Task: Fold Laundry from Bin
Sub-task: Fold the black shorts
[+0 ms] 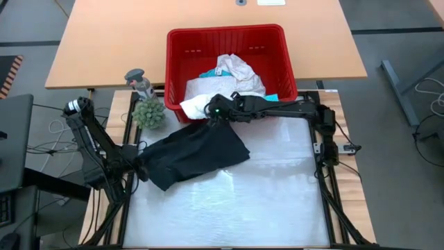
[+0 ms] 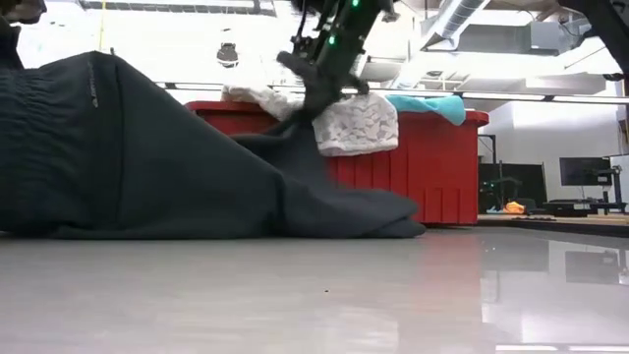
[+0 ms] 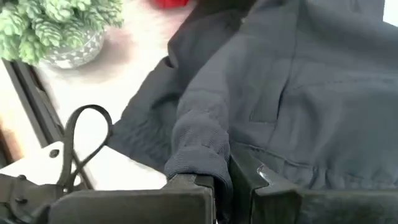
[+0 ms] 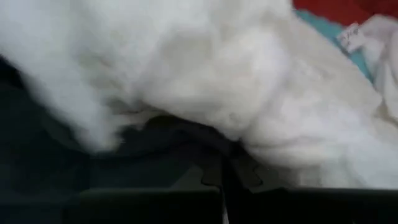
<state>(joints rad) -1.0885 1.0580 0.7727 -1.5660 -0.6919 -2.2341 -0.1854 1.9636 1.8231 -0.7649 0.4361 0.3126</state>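
Left gripper (image 3: 221,180) jaws clenched on black garment (image 1: 191,154) hem, far from red bin (image 1: 182,42), right gripper (image 1: 212,111) jaws clenched on its other end at bin's near rim, garment stretched over surface (image 1: 263,201) before bin, white lacy garments (image 1: 236,73) and teal one (image 2: 432,106) in bin

Left gripper (image 1: 141,169) raised over the table's left side, arm folded back toward the left frame rail, fingers (image 3: 193,186) pressed together with a fold of the black garment (image 1: 194,154) pinched between them. Right arm stretched across from the right side of the frame, forearm running leftward, wrist bent down. Right gripper (image 1: 214,111) at the garment's far edge, just at the near rim of the bin (image 1: 291,69), fingers closed on dark cloth with white lacy cloth (image 4: 249,81) bunched directly ahead of the fingertips. Green light lit on the right wrist.
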